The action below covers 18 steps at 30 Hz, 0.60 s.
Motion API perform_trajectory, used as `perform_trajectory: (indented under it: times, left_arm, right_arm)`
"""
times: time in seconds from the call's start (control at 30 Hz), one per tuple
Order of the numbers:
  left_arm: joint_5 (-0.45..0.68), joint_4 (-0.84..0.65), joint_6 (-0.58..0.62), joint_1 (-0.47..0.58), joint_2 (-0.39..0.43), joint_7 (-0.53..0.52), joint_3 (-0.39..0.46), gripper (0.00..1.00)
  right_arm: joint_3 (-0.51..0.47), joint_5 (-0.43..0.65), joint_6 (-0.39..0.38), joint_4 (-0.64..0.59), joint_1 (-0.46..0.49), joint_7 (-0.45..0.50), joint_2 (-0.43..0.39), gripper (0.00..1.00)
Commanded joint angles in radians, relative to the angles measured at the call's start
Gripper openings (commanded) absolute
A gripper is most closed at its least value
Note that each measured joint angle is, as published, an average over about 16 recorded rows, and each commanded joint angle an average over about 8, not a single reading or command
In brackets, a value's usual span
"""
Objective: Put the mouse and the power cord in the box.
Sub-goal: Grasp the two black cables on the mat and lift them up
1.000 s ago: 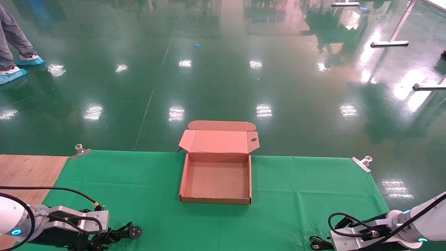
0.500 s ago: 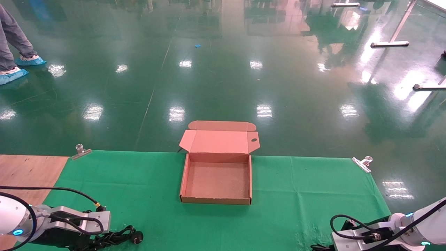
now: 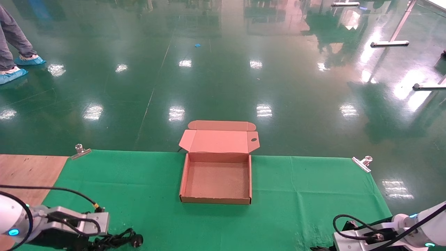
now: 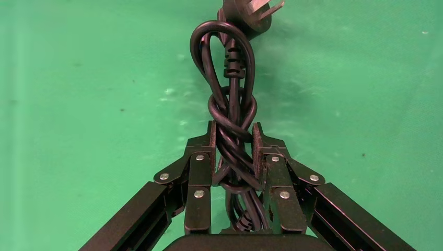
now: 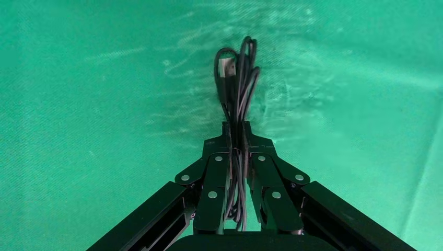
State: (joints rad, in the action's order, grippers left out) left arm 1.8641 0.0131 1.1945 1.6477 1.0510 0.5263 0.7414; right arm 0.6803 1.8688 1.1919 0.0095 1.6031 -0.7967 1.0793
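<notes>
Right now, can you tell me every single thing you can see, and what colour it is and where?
box: one, brown cardboard, lid open, nothing inside, middle of the cloth
power cord: one, black, bundled, plug head beyond the fingertips, held at the near left of the cloth
thin cable: one bundle, black, held at the near right; the mouse body is not visible
cloth: one, green, covering the table
clips: two, silver, at the cloth's far corners
person's legs: grey trousers, blue shoe covers, far left on the floor
left gripper: shut on the power cord
right gripper: shut on the thin cable
</notes>
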Motion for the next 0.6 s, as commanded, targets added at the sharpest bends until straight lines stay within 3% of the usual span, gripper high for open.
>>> perform_trajectory:
  times: [0.03,0.6]
  left_arm:
    - [-0.001,0.002,0.009,0.009,-0.003,0.002,-0.001,0.00]
    - [0.024,0.071,0.140,0.176,0.012,0.000,0.017,0.00]
  right_arm:
    - [-0.003,-0.004,0.009,0.000,0.006,-0.003,-0.006,0.00]
    - [-0.025,-0.035,0.170,0.044,0.184,-0.013,-0.061,0.00]
